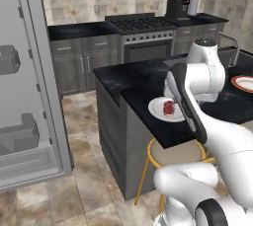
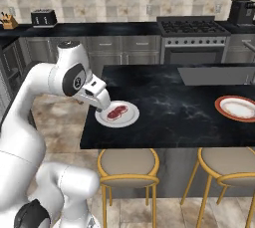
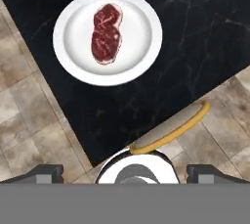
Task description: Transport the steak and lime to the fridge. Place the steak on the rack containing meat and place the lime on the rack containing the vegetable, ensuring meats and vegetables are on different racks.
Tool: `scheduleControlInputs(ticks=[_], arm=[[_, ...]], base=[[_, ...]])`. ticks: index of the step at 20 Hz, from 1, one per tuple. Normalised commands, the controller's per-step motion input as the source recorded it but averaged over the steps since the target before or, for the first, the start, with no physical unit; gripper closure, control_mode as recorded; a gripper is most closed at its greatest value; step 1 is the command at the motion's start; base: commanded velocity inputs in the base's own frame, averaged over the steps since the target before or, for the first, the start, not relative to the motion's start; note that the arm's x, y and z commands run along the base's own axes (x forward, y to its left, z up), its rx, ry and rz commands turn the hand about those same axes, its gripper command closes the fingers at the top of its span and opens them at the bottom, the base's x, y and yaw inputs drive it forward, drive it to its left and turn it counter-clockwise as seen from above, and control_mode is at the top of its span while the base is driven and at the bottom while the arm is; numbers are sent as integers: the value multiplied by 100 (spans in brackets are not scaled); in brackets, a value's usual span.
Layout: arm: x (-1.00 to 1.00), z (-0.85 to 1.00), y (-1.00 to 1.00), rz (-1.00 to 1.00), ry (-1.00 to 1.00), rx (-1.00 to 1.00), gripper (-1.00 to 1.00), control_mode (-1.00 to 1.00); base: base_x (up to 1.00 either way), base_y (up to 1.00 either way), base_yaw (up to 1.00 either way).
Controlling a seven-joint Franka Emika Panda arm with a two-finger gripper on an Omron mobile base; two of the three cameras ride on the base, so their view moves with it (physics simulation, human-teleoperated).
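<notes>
Item: flat raw red marbled steak (image 3: pixel 106 33) | Location: centred on round white plate (image 3: pixel 141 56), near corner of black marble table (image 3: pixel 195 37) | End effector (image 3: pixel 125 171): above plate, fingers spread wide, holding nothing

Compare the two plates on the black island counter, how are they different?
The white plate holds the steak; the orange-rimmed plate looks bare. The white plate sits near the counter's left corner, the orange-rimmed plate at the right end. Both are round and lie flat on the counter.
</notes>
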Motion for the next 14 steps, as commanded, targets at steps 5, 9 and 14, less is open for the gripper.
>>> scheduleControlInputs(ticks=[5,9,14], arm=[[65,-35,-7,-3,16,0,-100,-100],[55,-28,-16,-1,15,0,-100,-100],[55,-30,-20,0,16,0,-100,-100]], base=[[0,0,0],[0,0,0],[0,0,0]])
